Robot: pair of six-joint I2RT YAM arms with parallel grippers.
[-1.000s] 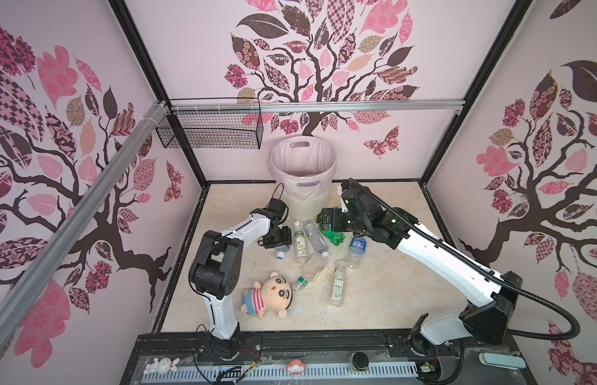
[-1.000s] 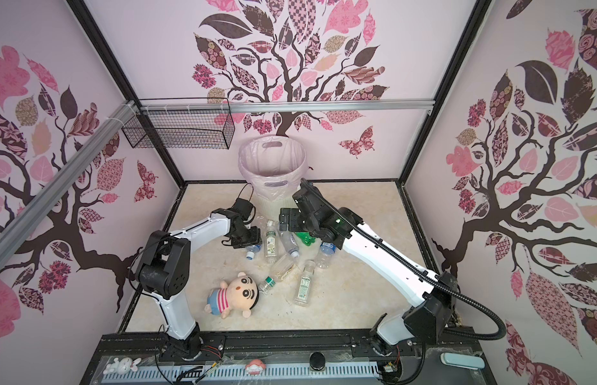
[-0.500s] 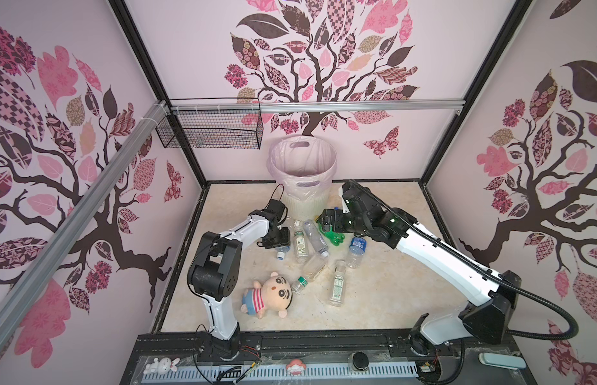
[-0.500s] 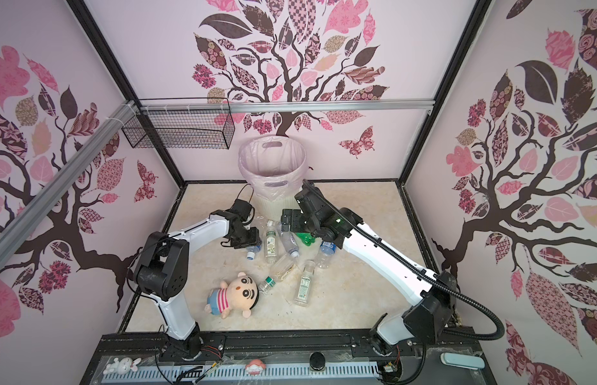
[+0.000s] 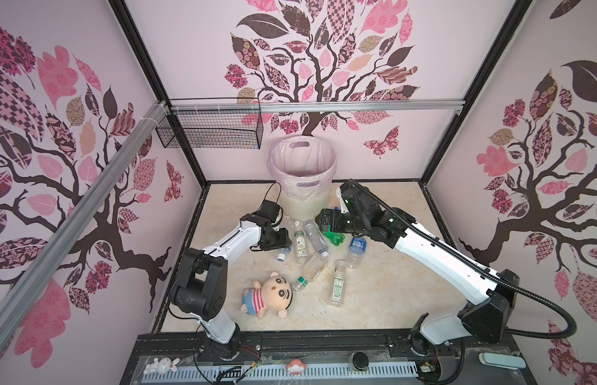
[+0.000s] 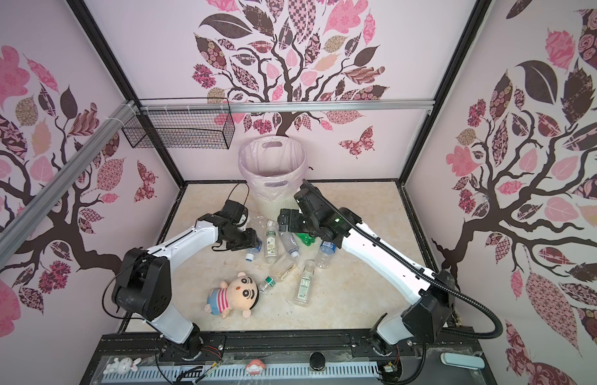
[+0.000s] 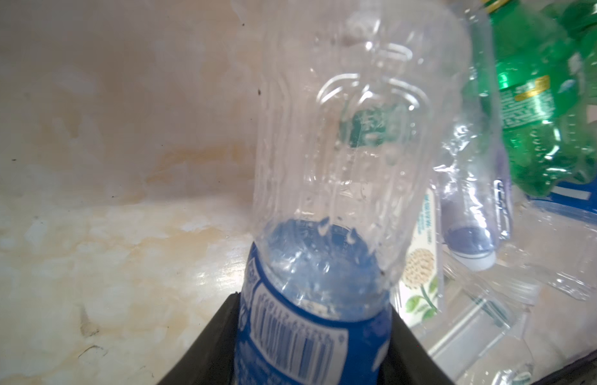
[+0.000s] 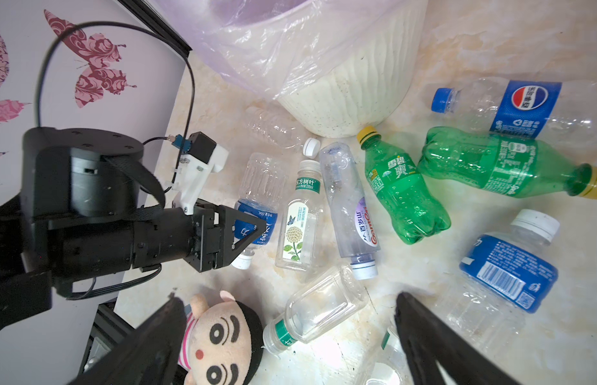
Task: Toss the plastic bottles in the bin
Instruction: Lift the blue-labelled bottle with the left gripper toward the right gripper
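Gripping clear ribbed blue-labelled bottle (image 7: pixel 340 150), left hand (image 8: pixel 250 233).

Upright, round cream-white ribbed plastic bin (image 5: pixel 303 206), pale pink bag folded over the rim. Strewn flat just in front of it: small plastic bottles (image 5: pixel 301 245), mostly clear, blue or green-white labels. Two green bottles with yellow caps (image 8: pixel 404 196), one cap right at its foot. Clear blue-labelled bottle (image 7: pixel 324 166), cap pointing away from it.

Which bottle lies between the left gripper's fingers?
The clear bottle with the blue label, at the row's end beside the flower-labelled bottle: the left gripper straddles its label, while the others lie clear of it.
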